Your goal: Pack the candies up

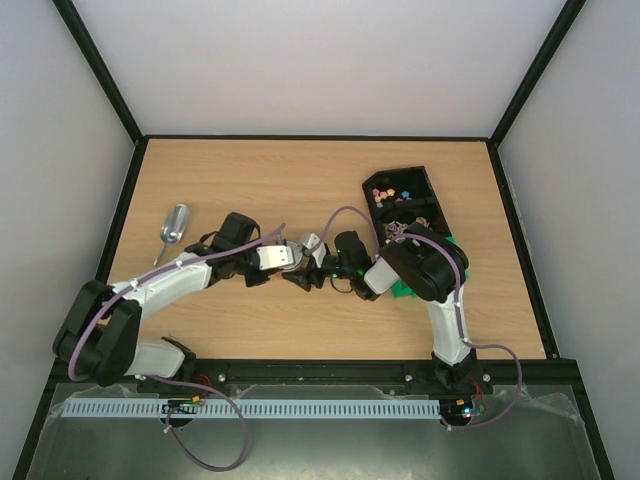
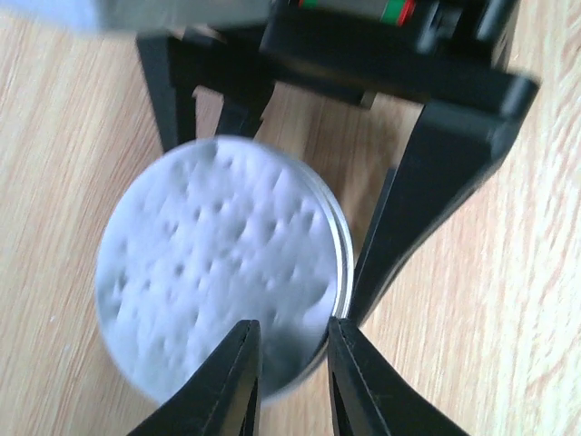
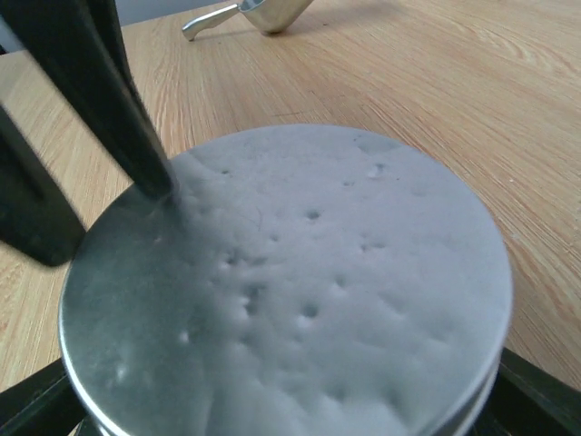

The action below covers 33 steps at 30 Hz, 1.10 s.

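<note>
A round metal tin with a dimpled lid (image 2: 218,272) fills both wrist views and stands above the wooden table (image 1: 300,180) at its middle. My right gripper (image 3: 281,420) is shut around the tin's body (image 3: 290,272), with one finger (image 2: 436,200) on each side. My left gripper (image 2: 292,334) is partly open at the near rim of the lid. Its finger (image 3: 109,118) shows against the lid in the right wrist view. The candies (image 1: 384,191), tiny bright pieces, lie in the far compartment of a black tray (image 1: 425,180) at the right.
A metal scoop (image 1: 174,226) lies on the table at the left and also shows as the scoop (image 3: 259,11) beyond the tin. Something green (image 1: 404,290) lies under my right arm near the tray. Both arms meet at mid-table.
</note>
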Available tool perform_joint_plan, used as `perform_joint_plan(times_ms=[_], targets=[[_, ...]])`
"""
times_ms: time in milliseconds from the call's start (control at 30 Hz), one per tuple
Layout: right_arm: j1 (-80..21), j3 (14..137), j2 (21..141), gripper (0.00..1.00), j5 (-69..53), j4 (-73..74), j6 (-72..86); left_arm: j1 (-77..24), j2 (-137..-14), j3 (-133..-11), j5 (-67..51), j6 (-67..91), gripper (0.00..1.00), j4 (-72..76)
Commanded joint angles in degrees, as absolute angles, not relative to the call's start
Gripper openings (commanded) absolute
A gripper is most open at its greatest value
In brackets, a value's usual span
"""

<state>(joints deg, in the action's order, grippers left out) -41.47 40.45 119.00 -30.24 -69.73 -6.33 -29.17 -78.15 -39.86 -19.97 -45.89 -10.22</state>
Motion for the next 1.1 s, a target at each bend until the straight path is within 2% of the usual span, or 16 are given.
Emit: perform_joint_plan(times_ms=[0,133,233,367,500,733,900,1067], targets=[[-41.8,39.5,120.4,0.27,-32.9,-65.1,-7.0,-22.9,-76.7,-36.5,-13.4,-51.6,0.22,-9.2],[-41.8,39.5,120.3,0.27,-32.9,-65.0,-7.1,-18.5,-76.2,-35.8,-13.3,-53.6,0.22,-9.4],[-41.8,39.7,120.4,0.27,-33.0,-65.0,-6.9,-18.3,-74.0,-37.2,-17.7,-51.2,0.23,-11.8],[-41.8,39.7,120.5,0.27,-33.0,-65.0,-6.8,-26.6,-70.2,-38.3,-21.0,-46.3,0.27,-14.2],[-41.8,39.8,120.6,0.27,-33.2,-64.9,-6.8,-29.8,-72.1,-41.8,-23.2,-41.6,0.29,-13.5],[-41.7,39.6,120.4,0.27,-33.0,-64.9,-6.9,-35.1,-80.2,-44.0,-15.9,-43.7,0.31,-10.4],[-41.8,39.6,120.3,0.27,-33.0,-65.0,-6.8,-35.1,-80.6,-40.9,-12.2,-47.3,0.31,-8.3],[-41.7,39.3,120.2,0.25,-33.2,-65.0,-7.3,-31.3,-78.7,-39.2,-11.9,-47.4,0.26,-8.8]])
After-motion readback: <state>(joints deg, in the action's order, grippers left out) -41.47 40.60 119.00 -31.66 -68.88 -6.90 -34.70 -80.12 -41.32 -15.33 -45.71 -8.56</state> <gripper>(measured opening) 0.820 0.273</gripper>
